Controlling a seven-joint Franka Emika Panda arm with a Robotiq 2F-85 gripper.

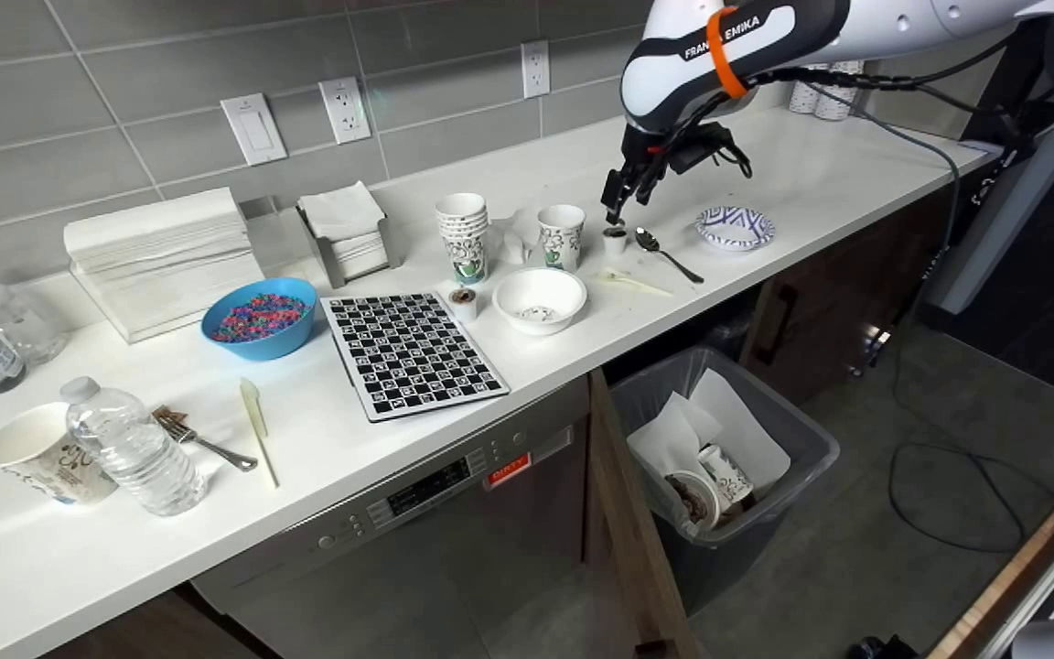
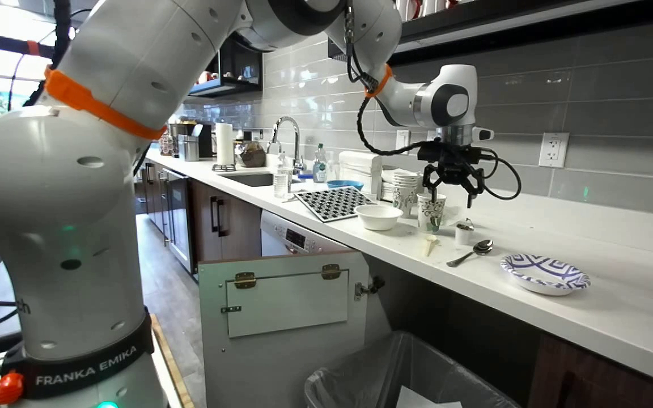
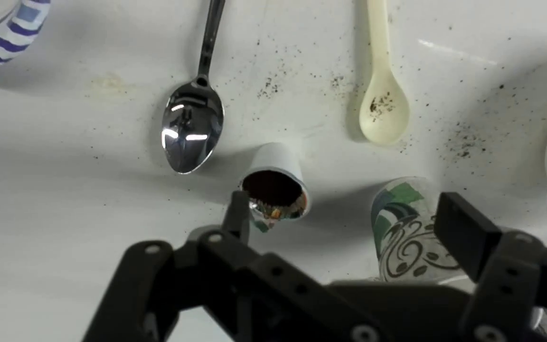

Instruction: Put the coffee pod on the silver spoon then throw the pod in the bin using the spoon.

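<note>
The coffee pod (image 1: 615, 241) is a small white cup with dark grounds and torn foil. It stands upright on the counter, also in an exterior view (image 2: 463, 234) and the wrist view (image 3: 277, 160). The silver spoon (image 1: 666, 255) lies beside it, bowl toward the pod; it also shows in an exterior view (image 2: 482, 247) and the wrist view (image 3: 193, 128). My gripper (image 2: 452, 201) is open and empty above the counter near the pod. In the wrist view (image 3: 349, 218) one finger overlaps the pod's rim; whether they touch is unclear. The lined bin (image 1: 815, 448) stands below the counter edge.
A paper cup (image 3: 411, 232) stands close to the pod, under the jaws. A pale spoon (image 3: 383, 114), a white bowl (image 1: 541, 307) and a patterned plate (image 2: 550, 276) are near. Another pod (image 1: 463, 305) sits by the checkered board (image 1: 413, 352). The cabinet door (image 2: 281, 351) is open.
</note>
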